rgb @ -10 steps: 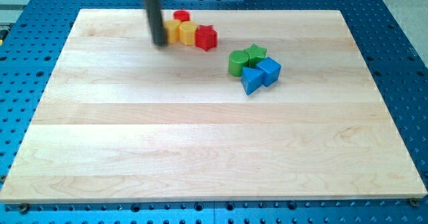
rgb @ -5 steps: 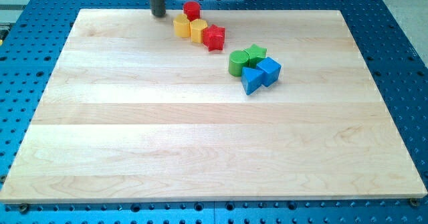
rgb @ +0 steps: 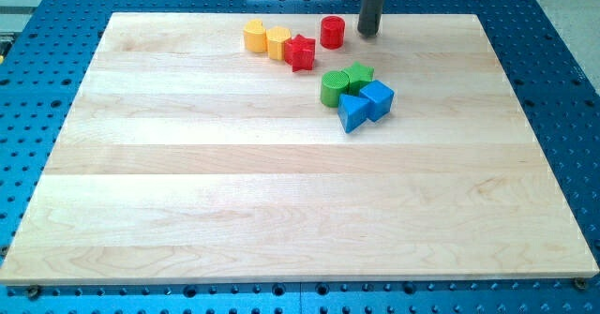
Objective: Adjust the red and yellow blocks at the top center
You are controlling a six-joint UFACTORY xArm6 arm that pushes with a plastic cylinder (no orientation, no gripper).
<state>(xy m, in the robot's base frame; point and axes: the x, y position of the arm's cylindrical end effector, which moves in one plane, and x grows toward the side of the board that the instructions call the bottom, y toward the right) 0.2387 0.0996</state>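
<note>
My tip [rgb: 368, 32] rests near the board's top edge, just right of a red cylinder [rgb: 332, 32] and apart from it. Left of the cylinder lies a row of three touching blocks: a yellow rounded block [rgb: 254, 36], a yellow cube-like block [rgb: 277, 42] and a red star-shaped block [rgb: 301, 52]. The red cylinder stands a little to the upper right of the red star, with a small gap between them.
Below the red blocks sits a cluster: a green cylinder [rgb: 333, 88], a green star-shaped block [rgb: 358, 75], a blue triangular block [rgb: 352, 112] and a blue cube [rgb: 378, 99]. The wooden board [rgb: 281, 211] lies on a blue perforated table.
My tip moved from the view's top left of the blocks to the right of them. The red cylinder slid right, away from the yellow blocks. The yellow and red star row barely moved.
</note>
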